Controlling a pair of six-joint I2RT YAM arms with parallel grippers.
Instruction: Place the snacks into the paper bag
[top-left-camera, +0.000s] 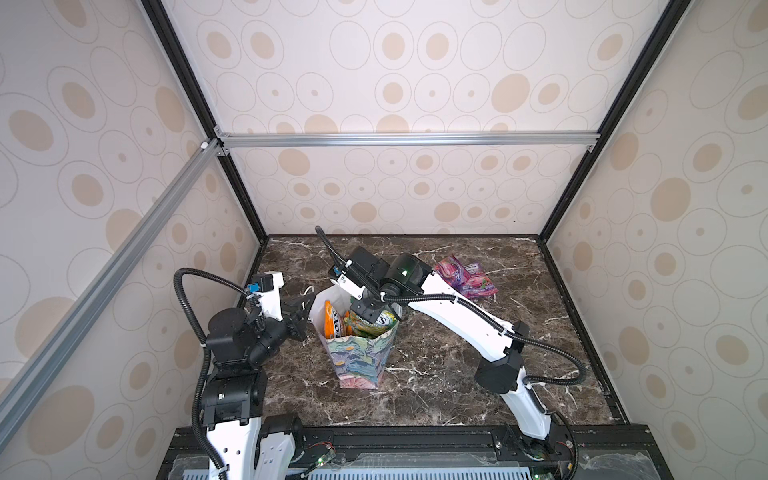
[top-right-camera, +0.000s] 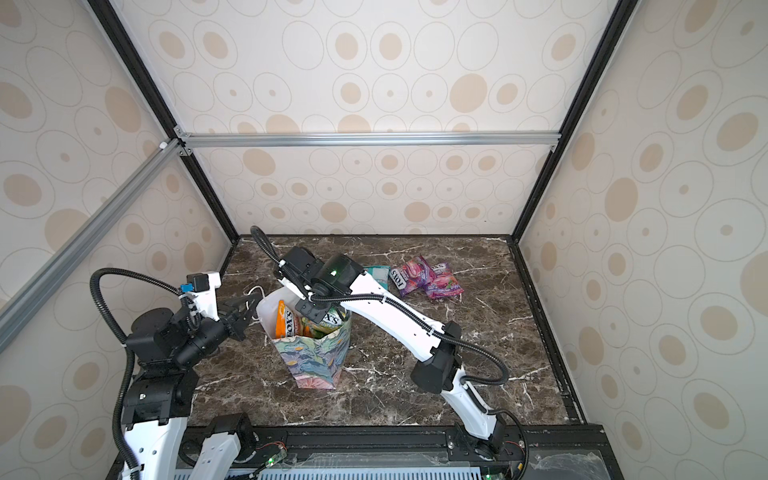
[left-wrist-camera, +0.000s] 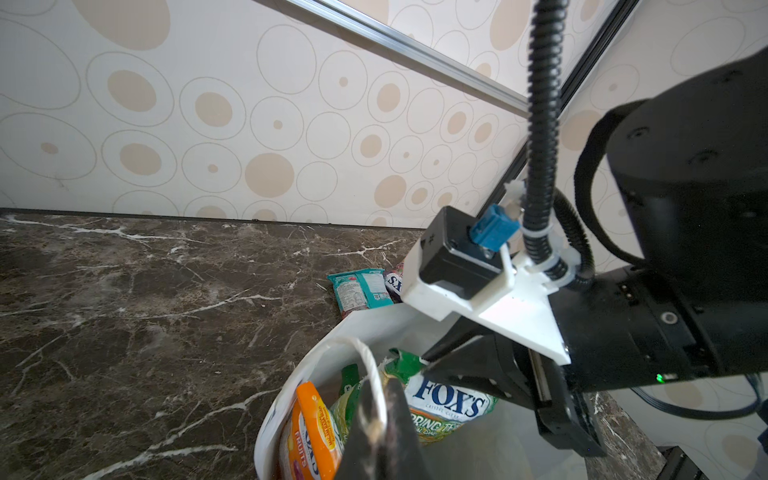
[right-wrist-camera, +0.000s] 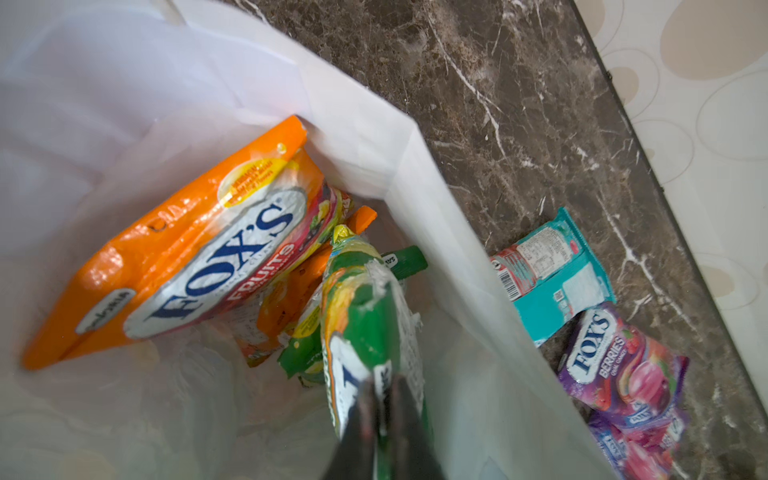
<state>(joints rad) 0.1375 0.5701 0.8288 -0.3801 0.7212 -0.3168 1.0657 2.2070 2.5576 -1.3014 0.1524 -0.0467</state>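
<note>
Right gripper is clenched on the end of a green-yellow packet. The packet hangs inside the mouth of the paper bag, nose down, not released. Under and beside it in the bag is an orange packet leaning on the white inner wall, with more orange and green wrappers below.

Left gripper is pinched on the bag's white cord handle at the rim on its side. In both top views the bag stands upright, mid-desk.

Outside the bag on the desk is a teal packet, face down near the bag wall. Two overlapping purple packets lie against the teal one, toward the back right of the desk in a top view.
</note>
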